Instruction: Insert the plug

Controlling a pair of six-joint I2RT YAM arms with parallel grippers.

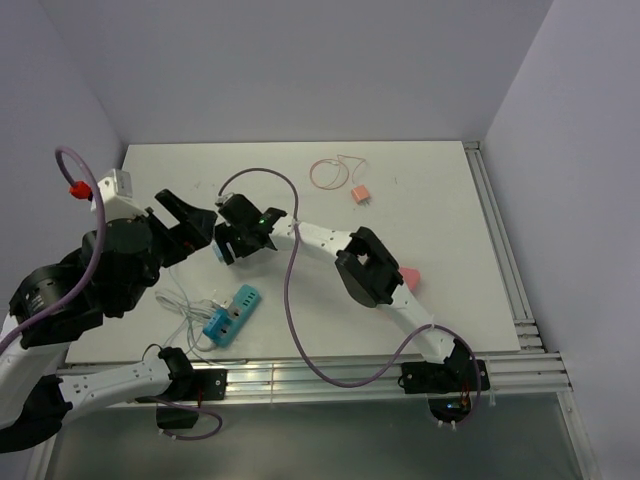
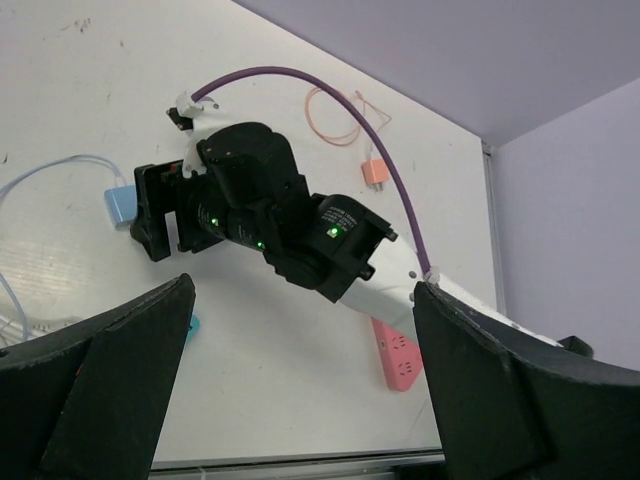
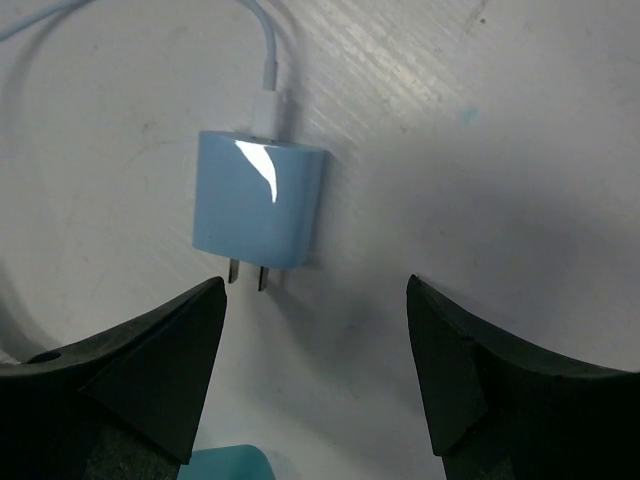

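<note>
Right-arm note: my right end effector hovering open just short of plug. Likely risk: closing on prongs, cable tugging plug askew.

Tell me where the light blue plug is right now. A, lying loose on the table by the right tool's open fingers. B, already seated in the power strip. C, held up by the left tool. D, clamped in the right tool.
A: the right wrist view shows the blue plug flat on the table, prongs bare, with the right tool open and not touching it.
</note>
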